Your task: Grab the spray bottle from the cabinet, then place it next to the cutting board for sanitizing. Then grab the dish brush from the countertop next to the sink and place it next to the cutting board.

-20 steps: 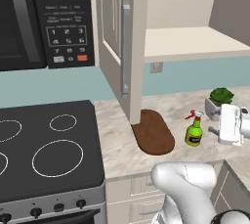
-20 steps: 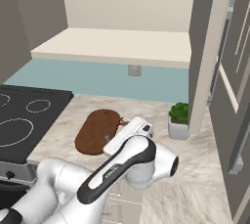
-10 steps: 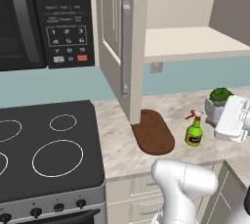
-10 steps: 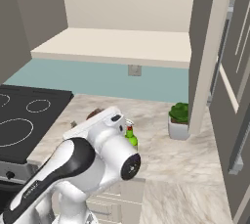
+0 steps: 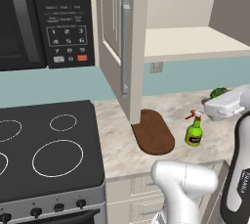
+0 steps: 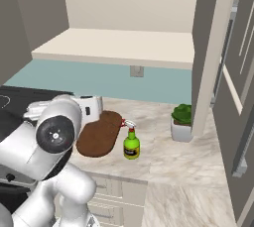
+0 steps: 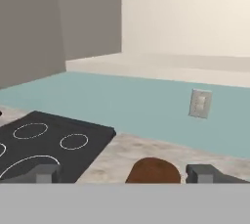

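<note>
The green spray bottle (image 5: 194, 131) (image 6: 131, 142) with its red trigger stands upright on the beige countertop (image 5: 122, 145), just right of the dark brown cutting board (image 5: 154, 131) (image 6: 100, 134). My gripper (image 7: 123, 174) is open and holds nothing; its dark fingertips (image 7: 41, 172) frame the board's far end. The white hand (image 5: 226, 105) hangs above the counter to the right of the bottle, apart from it. The cabinet (image 5: 193, 42) stands open, with its door (image 5: 119, 47) swung out and its pale shelf bare. The dish brush and the sink are out of view.
A black stove top (image 5: 44, 149) (image 7: 44, 142) lies left of the board under a microwave (image 5: 44, 17). A potted plant (image 6: 182, 121) stands at the back right near a tall cabinet side. A wall outlet (image 7: 200, 103) sits on the blue backsplash.
The arm has swung and lifted away from the bottle, uncovering it in the right base view. The bottle and the board have stayed in place.
</note>
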{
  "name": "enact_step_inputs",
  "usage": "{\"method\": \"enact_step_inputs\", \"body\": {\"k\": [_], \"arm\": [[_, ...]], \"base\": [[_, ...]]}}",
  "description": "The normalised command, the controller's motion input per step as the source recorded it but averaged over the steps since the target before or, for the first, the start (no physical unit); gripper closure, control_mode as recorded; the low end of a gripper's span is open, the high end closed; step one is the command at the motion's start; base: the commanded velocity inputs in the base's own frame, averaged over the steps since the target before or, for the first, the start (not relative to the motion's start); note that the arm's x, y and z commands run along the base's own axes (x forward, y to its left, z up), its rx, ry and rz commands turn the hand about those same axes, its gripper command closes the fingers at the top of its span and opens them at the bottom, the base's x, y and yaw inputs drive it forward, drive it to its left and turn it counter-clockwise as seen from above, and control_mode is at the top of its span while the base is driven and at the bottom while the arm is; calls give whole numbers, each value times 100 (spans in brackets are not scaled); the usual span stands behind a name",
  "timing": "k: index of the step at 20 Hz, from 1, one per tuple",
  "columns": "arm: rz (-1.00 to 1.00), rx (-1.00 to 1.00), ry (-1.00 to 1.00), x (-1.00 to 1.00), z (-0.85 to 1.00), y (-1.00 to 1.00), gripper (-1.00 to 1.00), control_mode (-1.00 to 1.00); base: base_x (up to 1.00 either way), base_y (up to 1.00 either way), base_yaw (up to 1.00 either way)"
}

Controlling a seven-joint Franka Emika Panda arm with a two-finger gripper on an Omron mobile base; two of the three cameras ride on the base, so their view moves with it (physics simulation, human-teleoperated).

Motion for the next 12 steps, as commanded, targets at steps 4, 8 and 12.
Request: {"method": "enact_step_inputs", "body": {"k": [4, 8, 12], "arm": [[-35, 0, 16, -32, 1, 6, -100, -100], [-24, 0, 0, -21, -7, 24, -100, -100], [-5, 2, -1, -19, -9, 10, -100, -100]], "base": [[0, 0, 0], [0, 0, 0], [0, 0, 0]]}}
